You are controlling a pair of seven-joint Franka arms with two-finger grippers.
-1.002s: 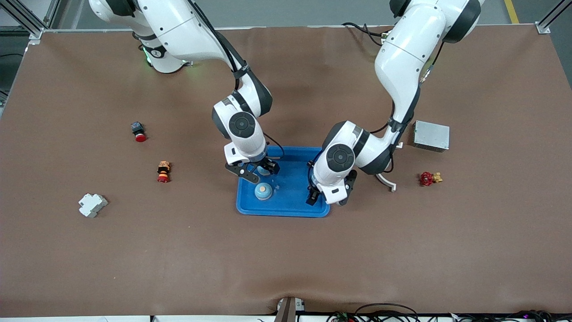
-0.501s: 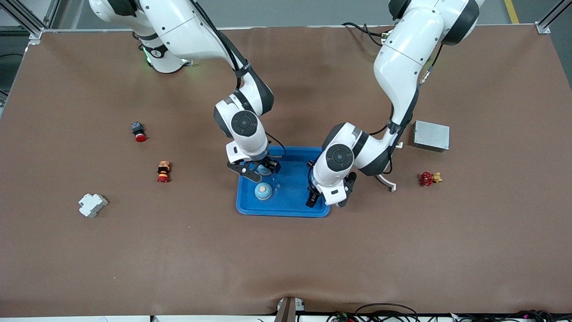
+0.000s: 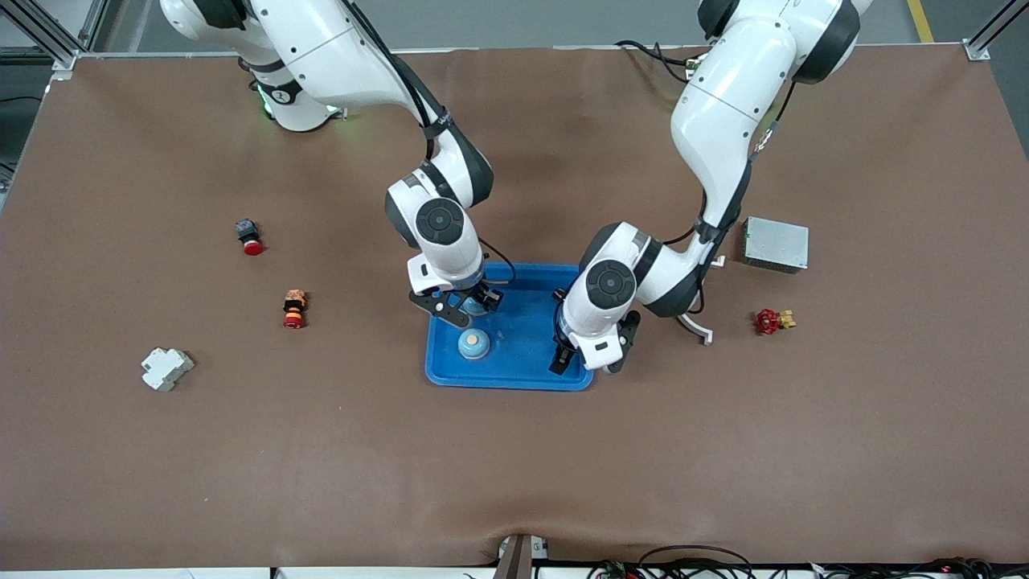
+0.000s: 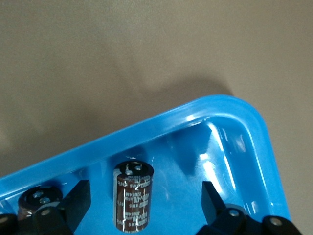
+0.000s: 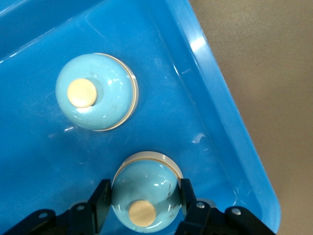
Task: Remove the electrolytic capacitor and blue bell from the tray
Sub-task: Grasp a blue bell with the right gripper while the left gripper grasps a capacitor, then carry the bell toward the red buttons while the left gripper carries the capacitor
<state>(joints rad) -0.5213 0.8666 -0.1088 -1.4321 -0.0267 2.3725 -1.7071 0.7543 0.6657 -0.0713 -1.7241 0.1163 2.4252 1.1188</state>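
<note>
Bells first: two pale blue bells sit in the blue tray. One bell has the right gripper down around it, fingers closed against its sides, at the tray's end toward the right arm. The second bell stands free just beside it, nearer the front camera, untouched.

At the tray's other end, toward the left arm, a dark capacitor lies on its side between the wide-open fingers of the left gripper, which do not touch it. Another capacitor lies on its side just beside it, partly hidden by one finger.

Nothing has left the tray, as far as I can judge. The right arm looks ready to lift its bell out; the left arm has yet to close on the capacitor. Both lifts and both set-downs on the desk remain.

Around the tray lie other bits: a grey metal box and a red valve toward the left arm's end, a red button, a small orange and red part and a white block toward the right arm's end.
</note>
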